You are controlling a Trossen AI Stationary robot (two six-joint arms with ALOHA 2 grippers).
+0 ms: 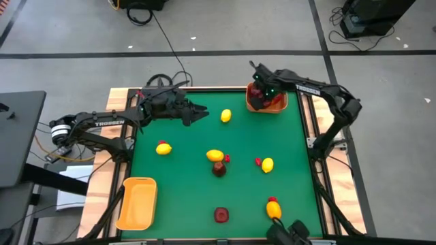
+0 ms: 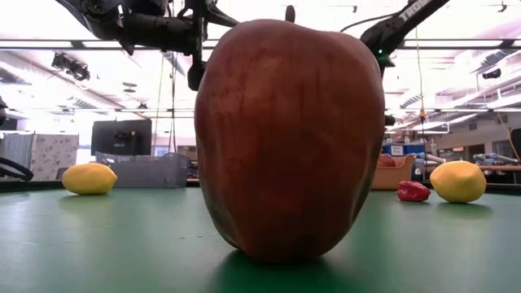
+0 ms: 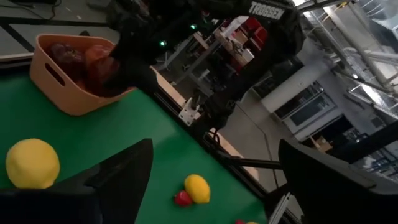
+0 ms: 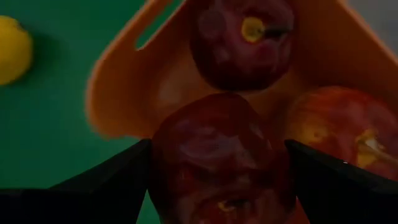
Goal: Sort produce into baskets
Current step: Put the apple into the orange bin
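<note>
My right gripper point(image 1: 257, 92) is over the far right orange basket point(image 1: 278, 103), open above a dark red apple point(image 4: 217, 162). Two more apples point(image 4: 239, 40) lie in that basket. My left gripper point(image 1: 201, 113) is open and empty above the table's far part, left of a lemon point(image 1: 225, 116). Several more lemons point(image 1: 214, 156) lie on the green table, with dark red apples point(image 1: 219, 169) and small red bits point(image 1: 258, 161). One apple point(image 2: 289, 138) stands upright near the front edge. A second, empty orange basket point(image 1: 138, 202) sits at the near left. My right gripper holds nothing, its two fingers apart above the dark red apple. The apple lies in the orange basket point(image 4: 118, 87), among the other apples. Whether it rests on them cannot be told.
A grey tray point(image 2: 142, 171) shows beyond the left lemon point(image 2: 89, 177) in the low view. A lemon point(image 1: 273, 208) with a red bit lies near the front right. Wooden rails point(image 1: 310, 122) run along the table's sides. Open green mat lies at the middle left.
</note>
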